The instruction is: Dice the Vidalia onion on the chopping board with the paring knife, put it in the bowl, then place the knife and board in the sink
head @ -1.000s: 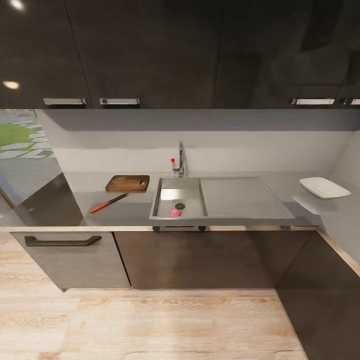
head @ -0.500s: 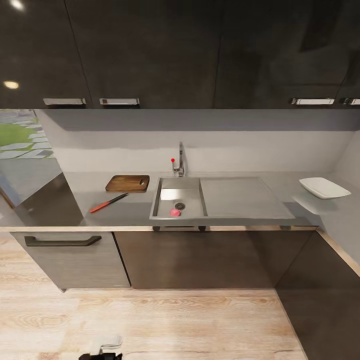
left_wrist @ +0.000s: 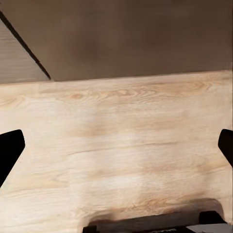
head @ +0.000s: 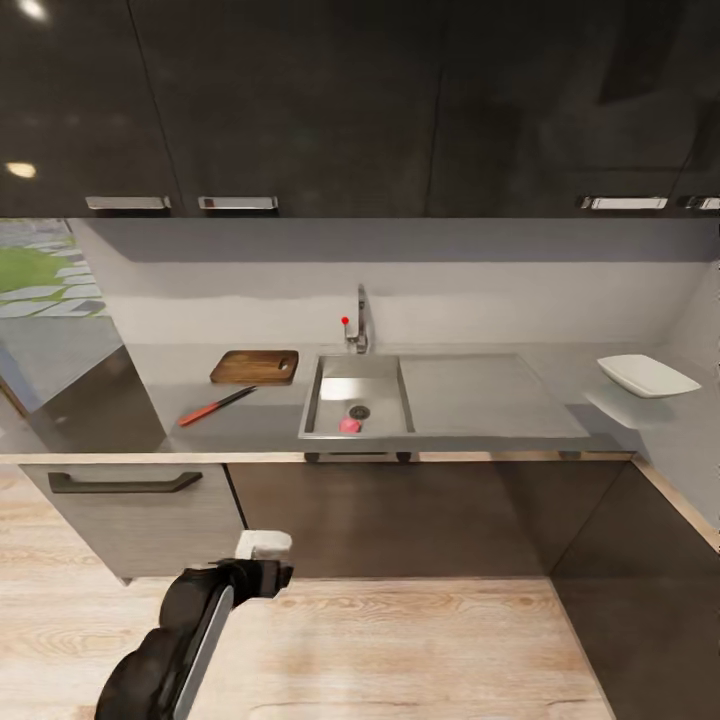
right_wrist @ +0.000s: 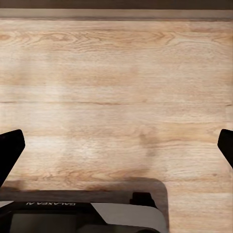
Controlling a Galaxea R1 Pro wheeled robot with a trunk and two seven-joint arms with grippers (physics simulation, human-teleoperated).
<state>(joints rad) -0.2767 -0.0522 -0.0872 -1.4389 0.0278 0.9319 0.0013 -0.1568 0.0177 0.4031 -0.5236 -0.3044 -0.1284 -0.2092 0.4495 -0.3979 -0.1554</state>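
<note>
Looking down over the countertop (head: 260, 425), I saw the Vidalia onion (head: 348, 425) lying in the sink (head: 357, 380) just beside the drain. My left gripper (left_wrist: 116, 145) and right gripper (right_wrist: 116, 145) both hung spread wide above the wooden floor (head: 400, 650). I judged the onion light, firm, round and likely to roll, so I would pinch it across its middle.
</note>
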